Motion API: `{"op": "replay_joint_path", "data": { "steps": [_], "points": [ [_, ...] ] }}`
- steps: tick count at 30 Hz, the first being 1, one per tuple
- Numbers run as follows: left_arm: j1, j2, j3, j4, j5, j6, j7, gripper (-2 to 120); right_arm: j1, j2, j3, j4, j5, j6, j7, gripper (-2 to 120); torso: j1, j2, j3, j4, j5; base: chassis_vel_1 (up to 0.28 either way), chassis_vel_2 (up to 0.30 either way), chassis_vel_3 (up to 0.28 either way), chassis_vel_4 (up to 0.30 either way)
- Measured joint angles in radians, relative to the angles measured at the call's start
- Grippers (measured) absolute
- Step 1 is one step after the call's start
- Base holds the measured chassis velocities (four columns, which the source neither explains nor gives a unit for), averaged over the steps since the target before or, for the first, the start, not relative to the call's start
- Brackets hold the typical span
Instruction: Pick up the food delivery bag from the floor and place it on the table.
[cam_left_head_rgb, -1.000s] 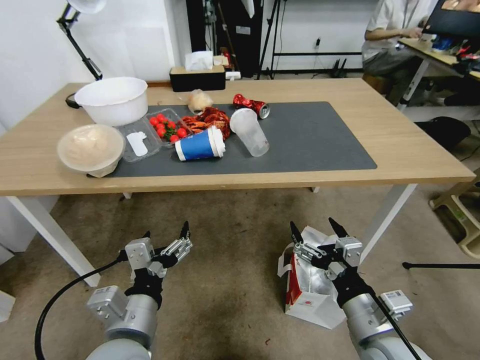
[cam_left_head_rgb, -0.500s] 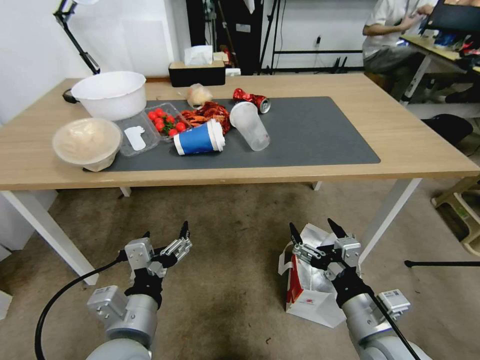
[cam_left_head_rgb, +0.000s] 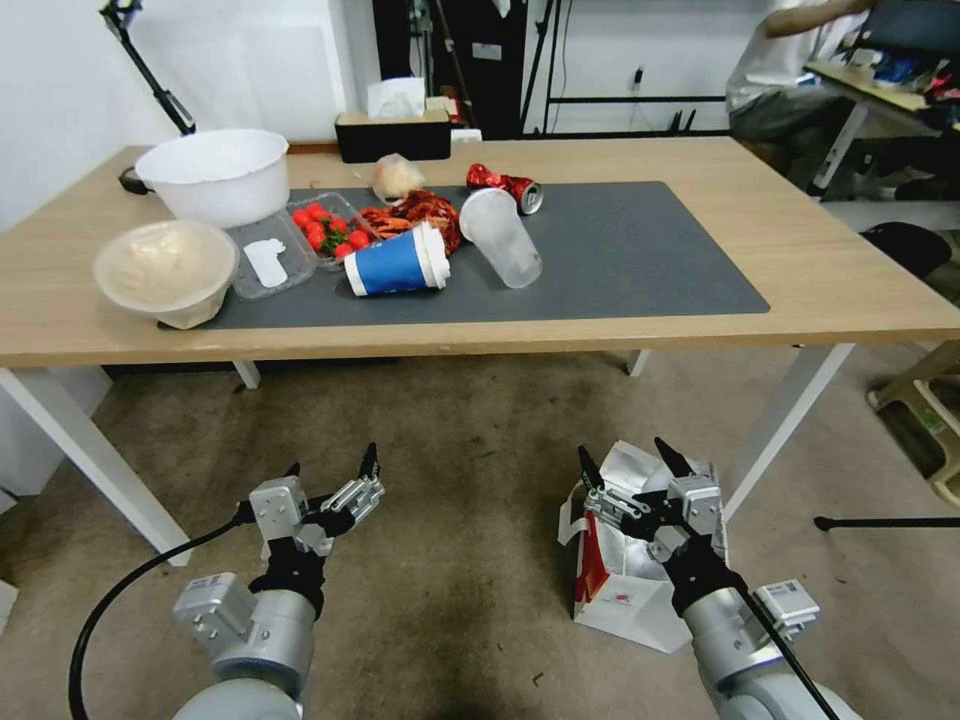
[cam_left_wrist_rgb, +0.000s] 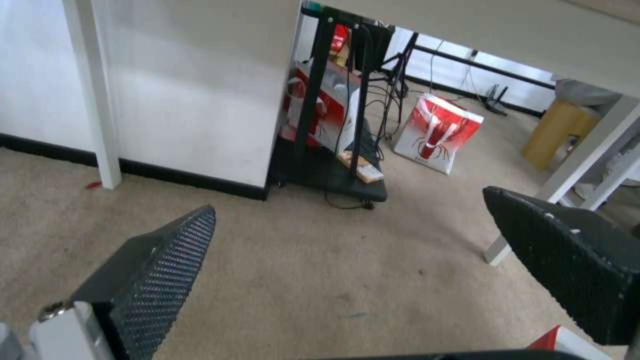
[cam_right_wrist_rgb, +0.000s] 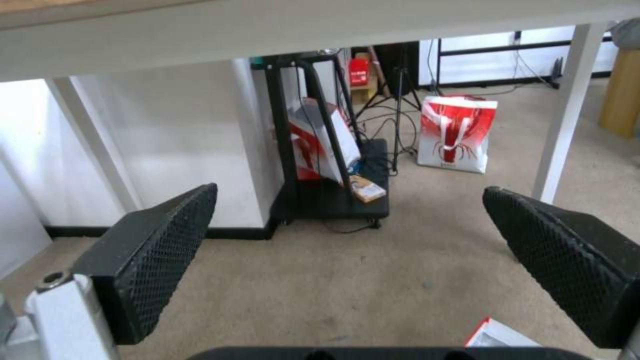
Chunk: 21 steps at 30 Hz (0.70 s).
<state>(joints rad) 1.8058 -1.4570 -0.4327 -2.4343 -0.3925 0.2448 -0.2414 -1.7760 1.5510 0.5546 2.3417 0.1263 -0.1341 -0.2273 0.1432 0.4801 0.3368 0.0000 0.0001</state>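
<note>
The food delivery bag (cam_left_head_rgb: 625, 610) stands open on the floor (cam_left_head_rgb: 460, 480) at my lower right. It is white with a red side panel and silver foil inside. My right gripper (cam_left_head_rgb: 625, 452) hovers just above the bag's open top, open and holding nothing. A corner of the food delivery bag (cam_right_wrist_rgb: 497, 336) shows below its fingers in the right wrist view. My left gripper (cam_left_head_rgb: 332, 462) hangs open over bare carpet to the left, well apart from the bag. The table (cam_left_head_rgb: 850, 270) with its dark grey mat (cam_left_head_rgb: 620, 250) stretches across in front of me.
The mat's left half holds a white bowl (cam_left_head_rgb: 213, 172), a blue cup (cam_left_head_rgb: 392, 265), a clear cup (cam_left_head_rgb: 502, 250), a crushed red can (cam_left_head_rgb: 503, 187) and tomatoes (cam_left_head_rgb: 322, 228). A white table leg (cam_left_head_rgb: 790, 430) stands just beyond the bag. A red lobster-print bag (cam_right_wrist_rgb: 457, 132) and black rack (cam_right_wrist_rgb: 333, 165) sit past the table.
The whole head view has shifted as the camera moved, so the table sits higher in the picture. Both grippers keep the same open pose. The bag stays on the floor.
</note>
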Motion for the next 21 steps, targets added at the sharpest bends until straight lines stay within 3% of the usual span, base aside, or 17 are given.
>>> {"op": "replay_joint_path", "data": {
  "steps": [21],
  "points": [
    [-0.007, 0.004, -0.001, 0.007, -0.002, 0.000, 0.001, 100, 0.002, 0.006, -0.001, -0.008, -0.007, 0.004, -0.004, 100, -0.029, -0.084, -0.054, 0.0000, 0.0000, 0.000, 0.000, 0.000, 0.000]
  ]
}}
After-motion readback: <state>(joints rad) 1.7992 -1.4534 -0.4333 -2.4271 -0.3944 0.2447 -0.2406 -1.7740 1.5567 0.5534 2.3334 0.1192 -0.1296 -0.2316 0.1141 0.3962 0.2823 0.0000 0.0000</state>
